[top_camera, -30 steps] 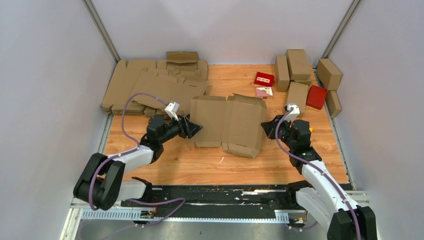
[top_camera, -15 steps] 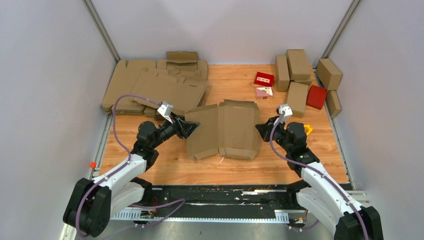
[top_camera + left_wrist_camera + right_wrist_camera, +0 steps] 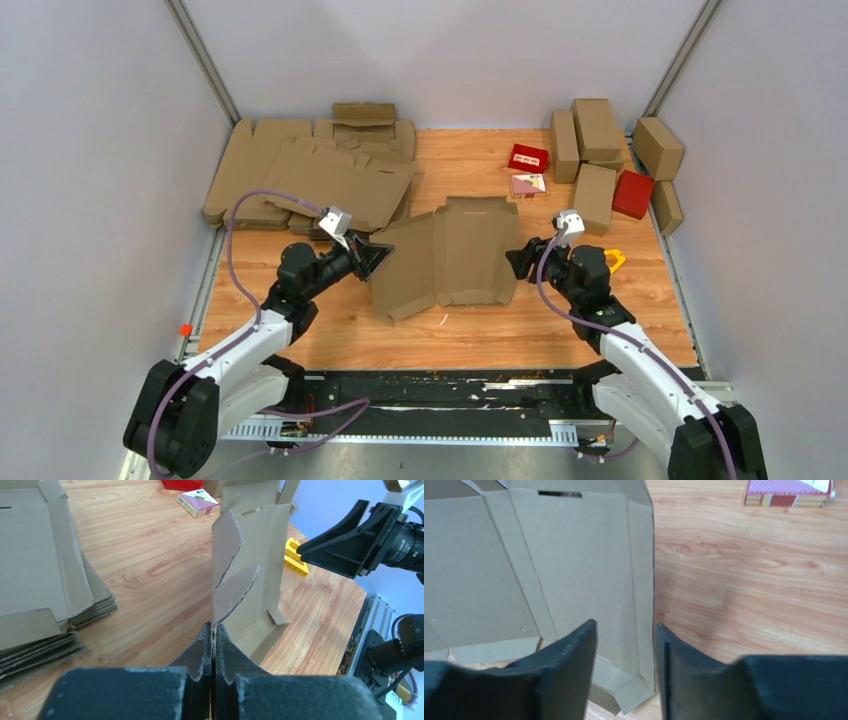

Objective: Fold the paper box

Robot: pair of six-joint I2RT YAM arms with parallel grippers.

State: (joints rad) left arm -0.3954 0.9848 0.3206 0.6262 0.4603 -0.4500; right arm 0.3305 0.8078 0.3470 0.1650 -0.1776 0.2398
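Note:
The paper box (image 3: 450, 255), a brown die-cut sheet with flaps, lies partly raised in the middle of the table. My left gripper (image 3: 383, 256) is shut on its left flap; the left wrist view shows the cardboard edge pinched between the fingertips (image 3: 212, 628) and the sheet (image 3: 260, 575) standing up beyond them. My right gripper (image 3: 514, 262) is open at the box's right edge. In the right wrist view the right side flap (image 3: 641, 580) lies between the spread fingers of that gripper (image 3: 624, 626), untouched.
Flat brown blanks (image 3: 300, 175) are stacked at the back left. Finished brown boxes (image 3: 595, 140) and red boxes (image 3: 632, 193) stand at the back right, with a small printed box (image 3: 528, 184) near them. A yellow piece (image 3: 613, 258) lies beside the right arm.
The left gripper has shut on the box's left flap. The right gripper, shut before, has opened and let go. The box has stayed in about the same place.

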